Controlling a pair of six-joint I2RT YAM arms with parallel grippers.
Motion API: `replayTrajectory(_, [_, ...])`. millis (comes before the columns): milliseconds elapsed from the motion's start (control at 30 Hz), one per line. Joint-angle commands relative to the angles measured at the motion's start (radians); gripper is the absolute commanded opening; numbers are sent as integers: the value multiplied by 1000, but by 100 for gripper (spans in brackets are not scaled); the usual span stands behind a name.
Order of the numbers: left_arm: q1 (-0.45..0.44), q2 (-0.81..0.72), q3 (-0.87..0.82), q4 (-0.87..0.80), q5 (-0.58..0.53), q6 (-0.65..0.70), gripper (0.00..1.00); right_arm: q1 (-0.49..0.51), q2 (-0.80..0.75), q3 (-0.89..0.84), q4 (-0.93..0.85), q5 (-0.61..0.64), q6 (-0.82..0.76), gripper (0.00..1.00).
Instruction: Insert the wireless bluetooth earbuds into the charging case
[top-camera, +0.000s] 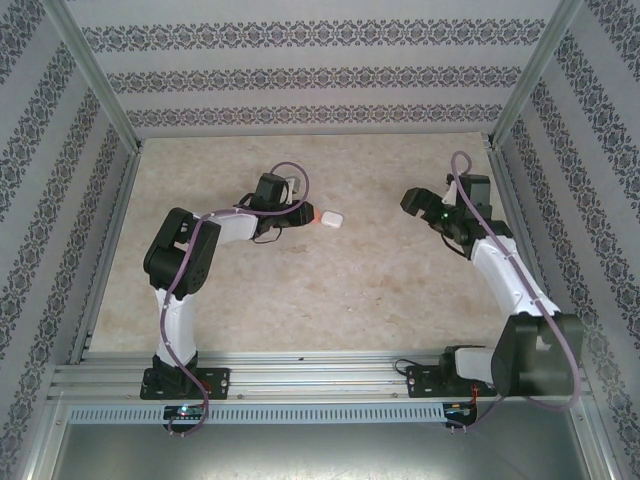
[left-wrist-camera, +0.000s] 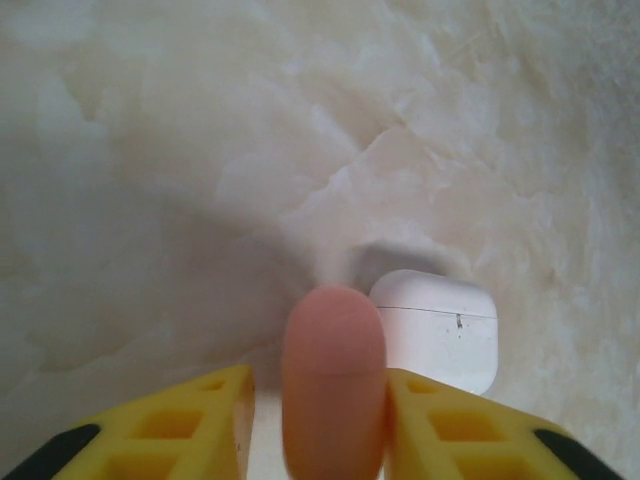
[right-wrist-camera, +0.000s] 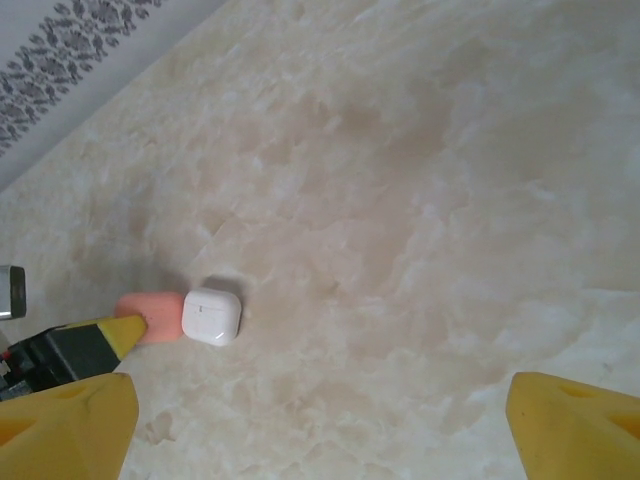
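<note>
Overhead, shows the left gripper (top-camera: 305, 215) stretched out low over the beige marbled tabletop (top-camera: 300, 300), with a coral-orange charging case (top-camera: 317, 215) at its tip and a white charging case (top-camera: 332, 218) just beside it on the right. Shows the right gripper (top-camera: 412, 200) well apart from both cases, off to the right, above bare tabletop.

From the left wrist, places the coral-orange charging case (left-wrist-camera: 335, 385) on the tabletop between the two yellow fingers (left-wrist-camera: 200, 425), rounded end pointing away. Reveals jaws parted slightly wider than the case: a sliver of tabletop on the left-hand side, the right-hand finger touching the case or nearly so. Cannot tell whether any squeeze bears on it. Sets the white charging case (left-wrist-camera: 440, 330) just beyond and to the right, lid seam closed, perhaps touching the coral one.

From the right wrist, shows the right gripper (right-wrist-camera: 320, 400) with its own fingers (right-wrist-camera: 60, 425) spread wide at the lower corners, holding nothing, only tabletop between them. Puts both cases side by side at far left, coral (right-wrist-camera: 150, 315) then white (right-wrist-camera: 211, 316), with one yellow-and-black finger of the left gripper against the coral case.
</note>
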Motion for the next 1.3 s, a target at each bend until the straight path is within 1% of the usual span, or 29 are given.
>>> replayTrajectory(0, [17,6,35,-79,-4,23,45,36,52,73,-52,-22,-54,93])
replayTrajectory(67, [18,7,40,-93,-4,25,52,71,83,95,-58,-17,-67,93])
replayTrajectory(267, [18,0,53,-127,-2,39,68,149,171,135,-63,-21,-50,89])
replayTrajectory(333, [18,0,58,-144,-2,46,73,178,210,149,-50,-35,-35,84])
replayTrajectory(367, [18,1,58,-151,-3,48,75,196,237,159,-38,-47,-22,79])
replayTrajectory(467, [18,1,52,-154,-6,50,77,247,331,192,7,-90,24,61])
replayTrajectory(533, [20,2,48,-150,-3,48,75,278,393,221,39,-115,55,50])
replayTrajectory(600, [21,3,41,-140,5,43,70,317,469,267,68,-141,87,39])
replayTrajectory(700, [30,7,28,-122,26,28,63,364,554,338,95,-165,110,28])
replayTrajectory(800, [44,7,10,-97,49,9,57,397,637,401,114,-183,133,23])
replayTrajectory(900, [56,7,-7,-63,80,-5,50,419,706,453,121,-192,148,19])
replayTrajectory(967, [61,6,-13,-47,99,-11,48,427,742,479,121,-192,151,19])
replayTrajectory(1167, [65,11,-24,-10,139,-25,47,450,836,568,62,-172,126,17])
replayTrajectory(1267, [69,3,-29,0,147,-30,47,453,858,585,46,-154,119,16])
